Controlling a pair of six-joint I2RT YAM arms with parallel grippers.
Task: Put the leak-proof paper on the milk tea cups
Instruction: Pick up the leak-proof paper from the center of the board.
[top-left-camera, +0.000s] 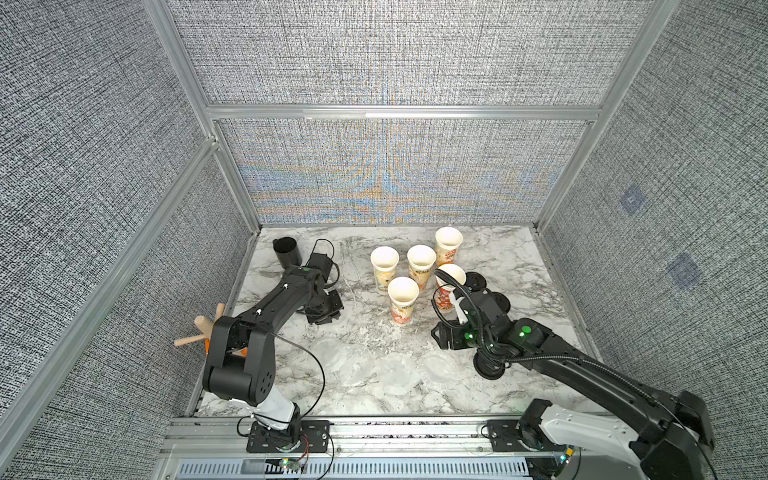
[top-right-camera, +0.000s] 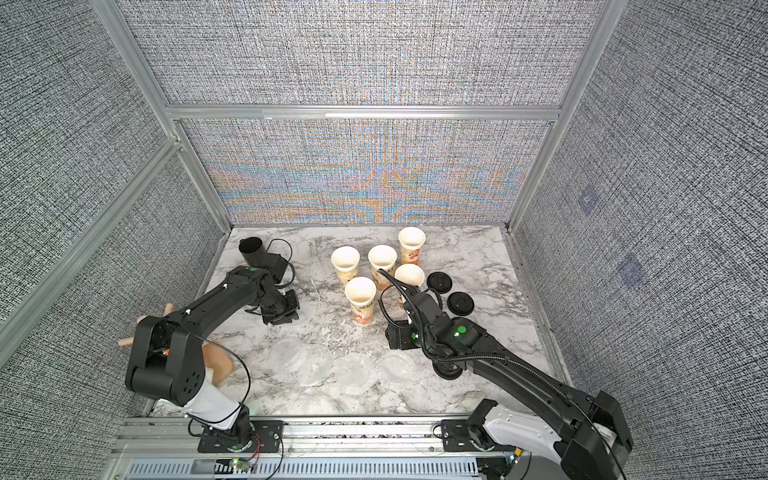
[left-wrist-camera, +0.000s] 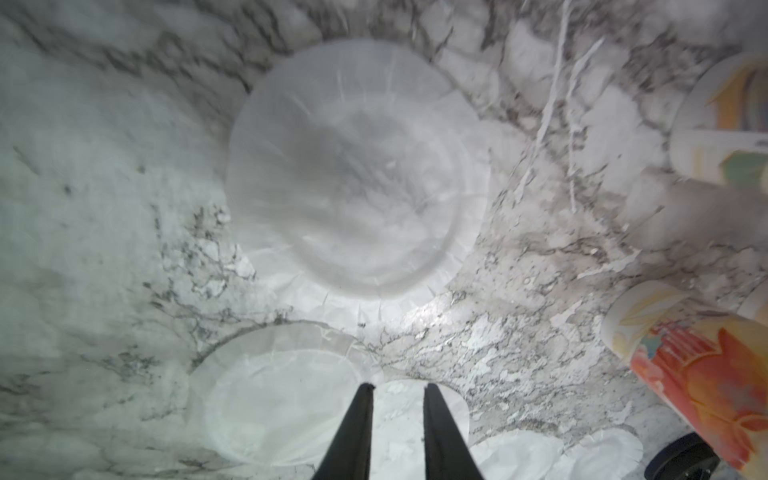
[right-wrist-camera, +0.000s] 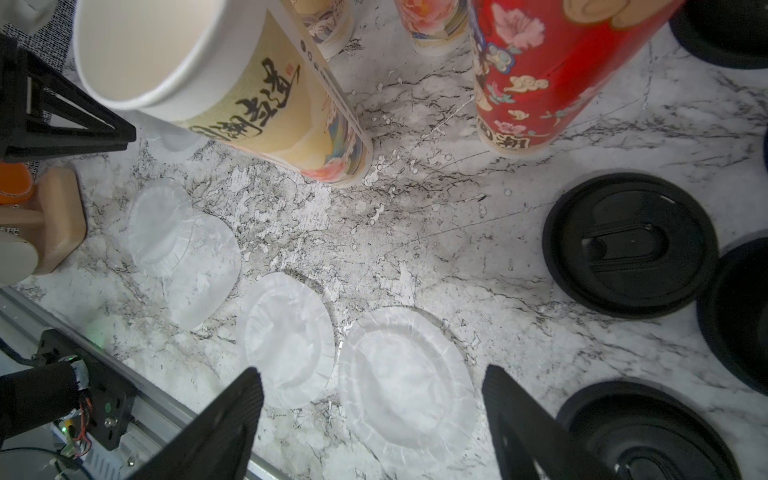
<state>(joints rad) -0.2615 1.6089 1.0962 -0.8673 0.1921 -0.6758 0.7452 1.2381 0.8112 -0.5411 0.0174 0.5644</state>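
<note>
Several milk tea cups (top-left-camera: 402, 303) (top-right-camera: 360, 299) stand upright at mid-table, their white mouths bare. Several sheets of leak-proof paper (top-left-camera: 395, 374) (right-wrist-camera: 403, 382) lie flat in a row near the front edge. My right gripper (right-wrist-camera: 372, 374) (top-left-camera: 442, 334) hovers over the rightmost sheet, jaws wide open and empty. My left gripper (left-wrist-camera: 399, 386) (top-left-camera: 328, 313) is left of the cups, its fingers only a narrow gap apart. A sheet (left-wrist-camera: 399, 419) shows through that gap; the fingers do not touch it. Another sheet (left-wrist-camera: 357, 166) appears blurred in the left wrist view.
Black round lids (top-left-camera: 476, 280) (right-wrist-camera: 629, 245) (top-left-camera: 490, 368) lie right of the cups, one under the right arm. A plain black cup (top-left-camera: 286, 251) stands at the back left. A wooden stand (top-left-camera: 203, 330) sits by the left wall.
</note>
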